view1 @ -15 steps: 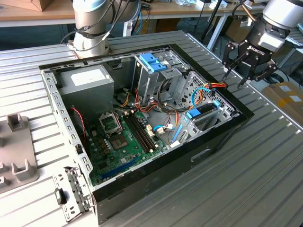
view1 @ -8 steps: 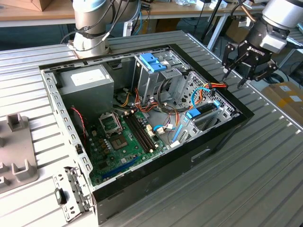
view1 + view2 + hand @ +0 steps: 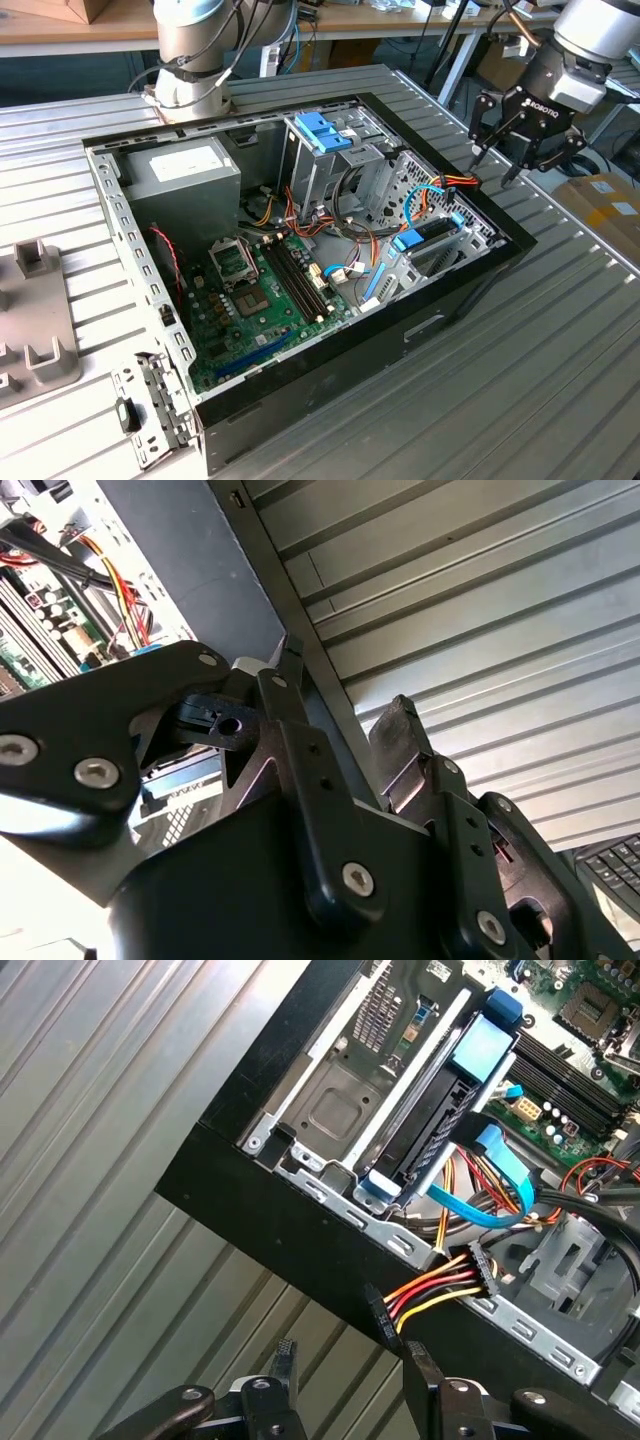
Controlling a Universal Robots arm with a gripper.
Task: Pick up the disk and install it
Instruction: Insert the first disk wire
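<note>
The disk (image 3: pixel 433 232) stands on edge in a metal bay at the side of the open computer case (image 3: pixel 330 370) towards the exterior view's right, framed by its blue carrier (image 3: pixel 409 240). In the first wrist view the disk (image 3: pixel 436 1120) shows as a black slab with a blue tab, seated between silver rails. My gripper (image 3: pixel 497 165) hovers above the case's wall on that side, open and holding nothing. In the first wrist view the gripper (image 3: pixel 350 1360) hangs over the black case wall, a short way from the disk. The gripper (image 3: pixel 345 695) is also open in the second wrist view.
A grey power-supply box (image 3: pixel 180 170), a metal cage with a blue bracket (image 3: pixel 322 130) and the green motherboard (image 3: pixel 260 290) fill the case. Red-yellow power wires (image 3: pixel 440 1290) and a blue data cable (image 3: pixel 500 1175) lie near the bay. My arm's base (image 3: pixel 190 60) stands behind the case.
</note>
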